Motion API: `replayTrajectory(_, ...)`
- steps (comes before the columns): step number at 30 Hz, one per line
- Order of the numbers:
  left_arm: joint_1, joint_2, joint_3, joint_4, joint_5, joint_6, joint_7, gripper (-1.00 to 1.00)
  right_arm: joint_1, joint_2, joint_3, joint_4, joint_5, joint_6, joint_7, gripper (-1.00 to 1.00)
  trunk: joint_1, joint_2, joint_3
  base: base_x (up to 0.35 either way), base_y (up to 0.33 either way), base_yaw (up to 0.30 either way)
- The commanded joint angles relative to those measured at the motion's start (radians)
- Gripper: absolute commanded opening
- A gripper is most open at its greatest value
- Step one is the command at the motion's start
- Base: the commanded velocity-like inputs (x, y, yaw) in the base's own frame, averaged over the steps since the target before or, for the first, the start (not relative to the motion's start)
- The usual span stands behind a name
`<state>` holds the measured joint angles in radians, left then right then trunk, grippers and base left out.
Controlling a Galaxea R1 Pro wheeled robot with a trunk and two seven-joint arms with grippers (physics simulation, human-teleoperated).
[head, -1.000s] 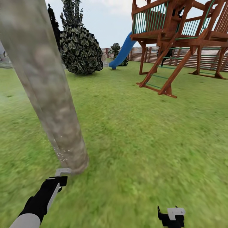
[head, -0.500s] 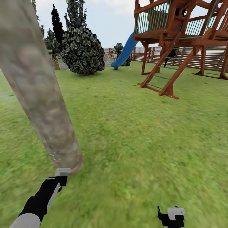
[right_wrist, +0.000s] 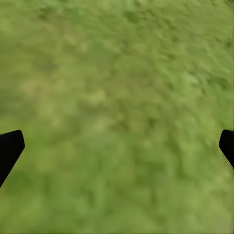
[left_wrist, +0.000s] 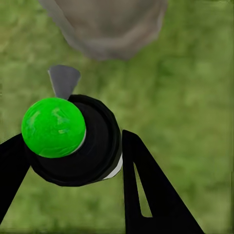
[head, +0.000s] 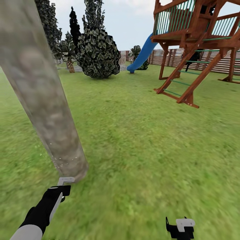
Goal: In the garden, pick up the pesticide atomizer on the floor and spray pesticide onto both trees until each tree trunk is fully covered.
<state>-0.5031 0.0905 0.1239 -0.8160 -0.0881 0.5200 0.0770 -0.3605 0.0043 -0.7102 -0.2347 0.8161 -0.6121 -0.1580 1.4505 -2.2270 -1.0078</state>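
Directly ahead of the left claw (left_wrist: 73, 161), which is clamped around the pesticide atomizer (left_wrist: 73, 141), stands the tree trunk (head: 43, 100), thick, mottled grey-brown, with a few white pesticide (head: 58, 161) specks near its base. Risk: coverage stays low and patchy if the nozzle is not swept upward. Right claw (right_wrist: 117, 146) spread wide, idle over lawn (head: 150, 150).

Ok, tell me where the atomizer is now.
In the left gripper, the atomizer points at the base of the tree trunk, low on the head view's left.
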Motion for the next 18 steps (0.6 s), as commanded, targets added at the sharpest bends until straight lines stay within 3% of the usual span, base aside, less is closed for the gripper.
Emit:
replayTrajectory(1, 0.0, 0.0, 0.0, 0.0, -0.001, 0.0, 0.0, -1.0, 0.0, 0.0, 0.0, 0.0, 0.0, 0.0, 0.0, 1.0, 0.0, 0.0, 0.0, 0.157, -0.263, 0.277)
replayTrajectory(4, 0.0, 0.001, 0.0, 0.0, 0.0, 0.0, 0.0, -1.0, 0.0, 0.0, 0.0, 0.0, 0.0, 0.0, 0.0, 1.0, 0.0, 0.0, 0.0, 0.161, -0.26, 0.213)
replayTrajectory(10, 0.0, 0.0, 0.001, 0.0, -0.001, 0.0, 0.001, -1.0, 0.0, 0.0, 0.0, 0.0, 0.0, 0.0, 0.0, 1.0, 0.0, 0.0, 0.0, 0.164, -0.259, 0.043)
replayTrajectory(18, 0.0, 0.002, 0.002, 0.0, -0.001, 0.0, 0.001, -1.0, 0.0, 0.0, 0.0, 0.0, 0.0, 0.0, 0.0, 1.0, 0.0, 0.0, 0.0, 0.161, -0.259, 0.265)
